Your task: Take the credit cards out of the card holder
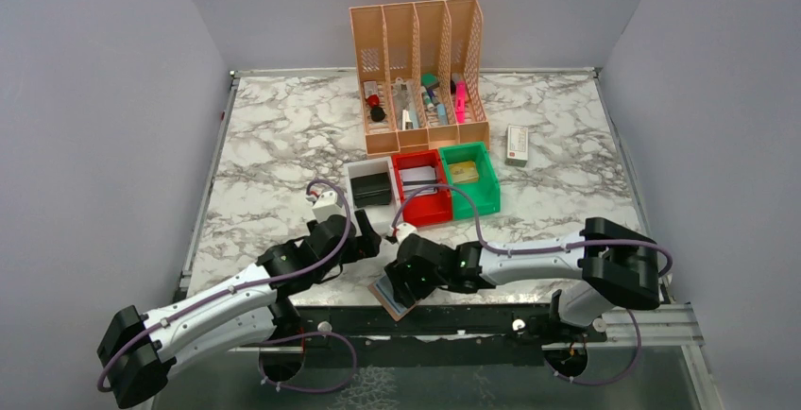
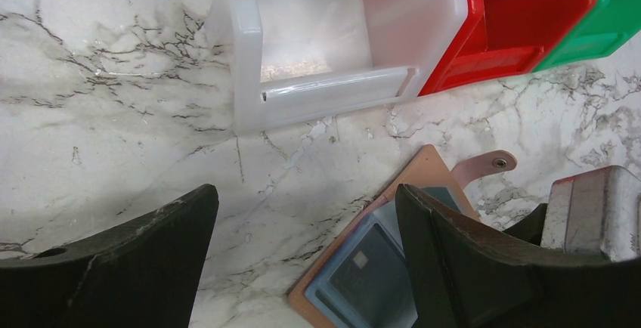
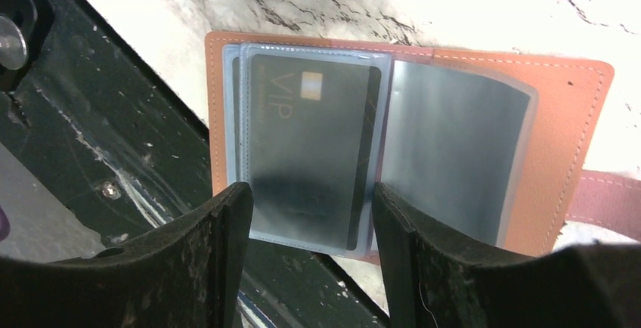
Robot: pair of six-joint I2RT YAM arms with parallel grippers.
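Note:
The tan-brown card holder (image 3: 563, 116) lies open at the table's near edge, partly overhanging the black rail; it also shows small in the top view (image 1: 390, 298). Clear sleeves fill it. A dark credit card (image 3: 310, 139) marked VIP sits in the left sleeve, seen too in the left wrist view (image 2: 370, 267). My right gripper (image 3: 308, 215) is open right above it, a finger at each side of that sleeve's near end. My left gripper (image 2: 306, 199) is wide open over bare marble, its right finger (image 2: 453, 252) covering part of the holder (image 2: 416, 177). The holder's pink snap strap (image 2: 491, 165) lies loose.
A white bin (image 2: 325, 94), red bin (image 2: 491, 48) and green bin (image 2: 597, 26) stand just beyond the holder. Farther back are an orange file organiser (image 1: 420, 70) and a small white box (image 1: 517, 145). A black rail (image 3: 113, 154) runs along the near edge.

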